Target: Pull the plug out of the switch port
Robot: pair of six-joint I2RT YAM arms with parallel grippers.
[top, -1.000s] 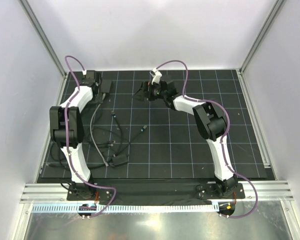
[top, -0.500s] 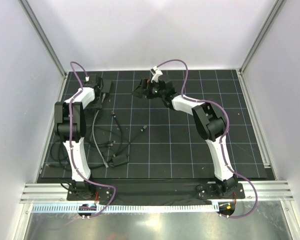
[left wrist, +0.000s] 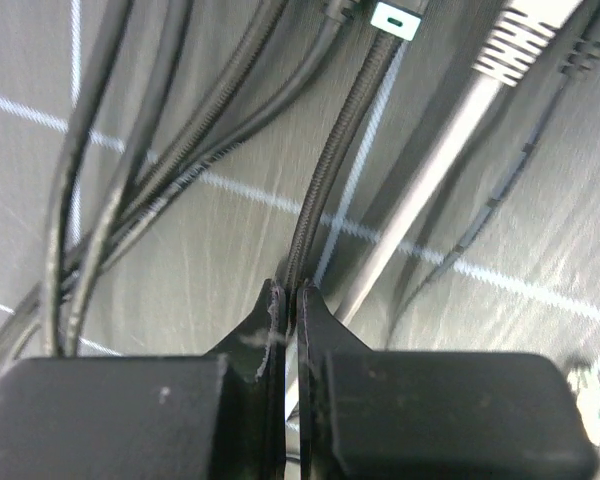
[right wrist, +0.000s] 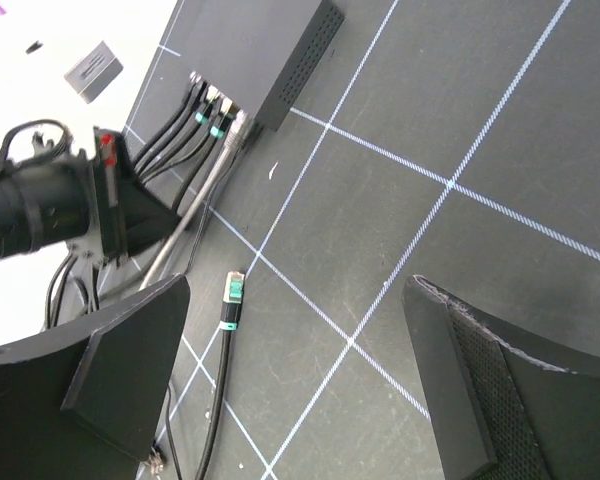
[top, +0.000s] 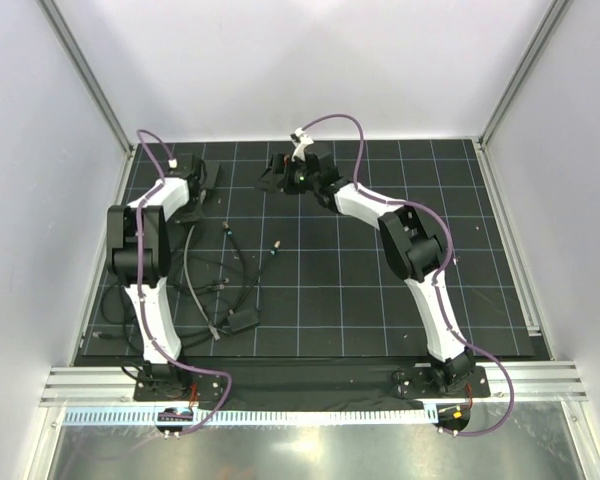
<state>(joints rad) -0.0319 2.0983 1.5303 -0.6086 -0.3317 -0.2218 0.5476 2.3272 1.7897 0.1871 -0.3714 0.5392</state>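
Your left pincer (left wrist: 288, 300) clamped on braided cable (left wrist: 330, 170) — just short of green-marked plug (left wrist: 395, 18) at switch (right wrist: 265, 50). Your right pincer (right wrist: 295, 287) gaped apart — switch well beyond it.

Showing matte black crossed by a thin white grid on the mat (top: 360, 300). Wearing dark grey on the switch (right wrist: 265, 50), with a fine dotted vent pattern along 1 side. Carrying a teal-green band and a pale tip on the loose plug (right wrist: 234, 291). Running black in a woven texture along the braided cable (left wrist: 335, 170), beside a silver-grey cable (left wrist: 420, 200) with a white ribbed collar (left wrist: 525, 40). Pairing white shells with black joints on the left arm (top: 152, 320) and right arm (top: 440, 315), looped by purple hoses (top: 330, 125). Showing plain black on the left gripper (left wrist: 285, 300), and black with a dotted pad on the right gripper (right wrist: 298, 290).
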